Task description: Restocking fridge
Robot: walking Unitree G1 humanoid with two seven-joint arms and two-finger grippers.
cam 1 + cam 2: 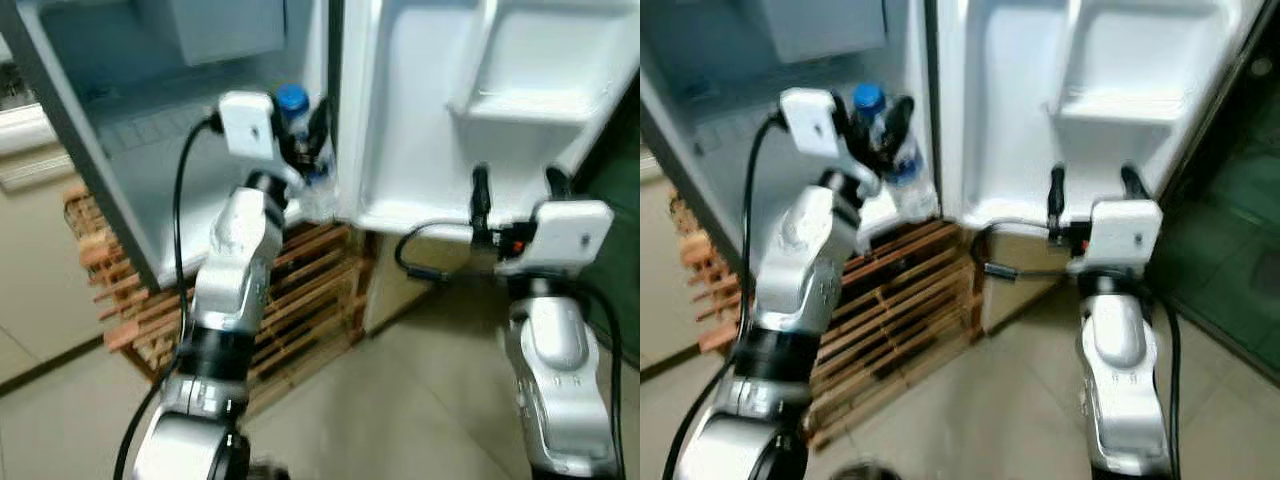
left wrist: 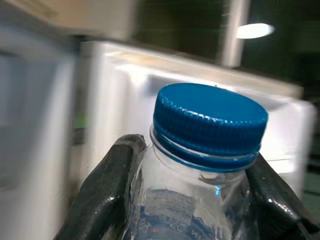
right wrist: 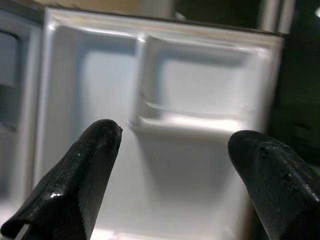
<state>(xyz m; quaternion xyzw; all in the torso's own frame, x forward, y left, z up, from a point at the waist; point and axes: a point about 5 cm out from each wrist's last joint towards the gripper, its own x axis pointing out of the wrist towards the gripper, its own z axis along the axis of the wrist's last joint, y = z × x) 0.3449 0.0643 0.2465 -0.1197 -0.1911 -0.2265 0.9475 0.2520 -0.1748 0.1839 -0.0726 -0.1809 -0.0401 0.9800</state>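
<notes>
My left claw (image 1: 305, 140) clamped on water bottle (image 1: 300, 130); bottle upright, long axis vertical, blue cap (image 2: 210, 120) above fingers (image 2: 107, 190); bottle held at open fridge (image 1: 150, 130) mouth, compartment just ahead, door shelf (image 1: 530, 100) well to right; left arm nearer interior; my right claw (image 1: 515, 185) spread, empty, facing fridge door (image 3: 190, 100).

Fridge (image 1: 150, 130) left, its door (image 1: 420, 120) right; wooden rack (image 1: 300, 290) under fridge; bottle (image 1: 300, 150) btwn.
</notes>
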